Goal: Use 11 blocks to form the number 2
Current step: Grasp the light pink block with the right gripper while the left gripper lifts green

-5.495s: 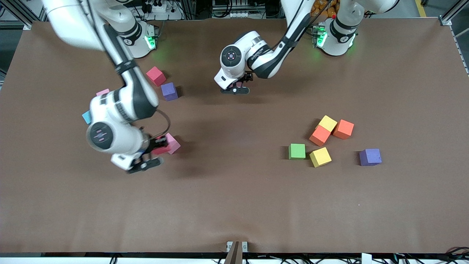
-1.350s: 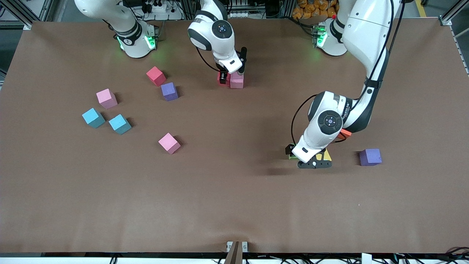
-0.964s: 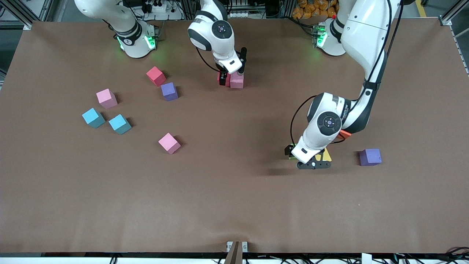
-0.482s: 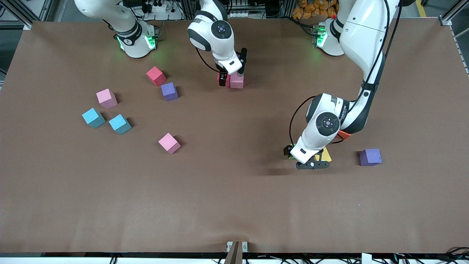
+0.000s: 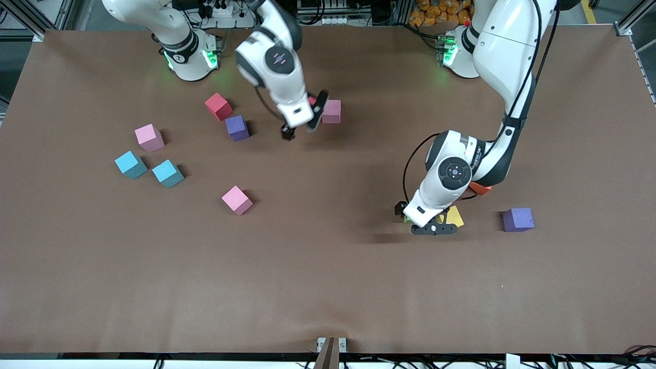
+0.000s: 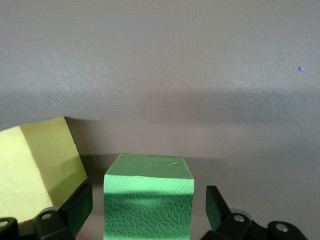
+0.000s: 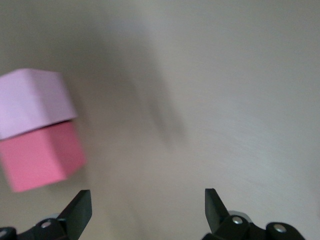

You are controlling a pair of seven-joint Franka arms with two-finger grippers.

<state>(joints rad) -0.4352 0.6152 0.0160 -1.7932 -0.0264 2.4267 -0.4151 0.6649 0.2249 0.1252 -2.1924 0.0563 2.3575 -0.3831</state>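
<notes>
Both end effectors (image 5: 302,124) (image 5: 416,221) low, fingers spread wide.

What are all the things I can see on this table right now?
pink blocks: three; two toward the right arm's end, one mid-table
red blocks: two; one beside a purple, one touching the mid-table pink
purple blocks: two
light blue blocks: two, side by side
yellow block: one seen
orange block: one, mostly hidden
green block: one
left gripper: open around green block
right gripper: open, over table
</notes>
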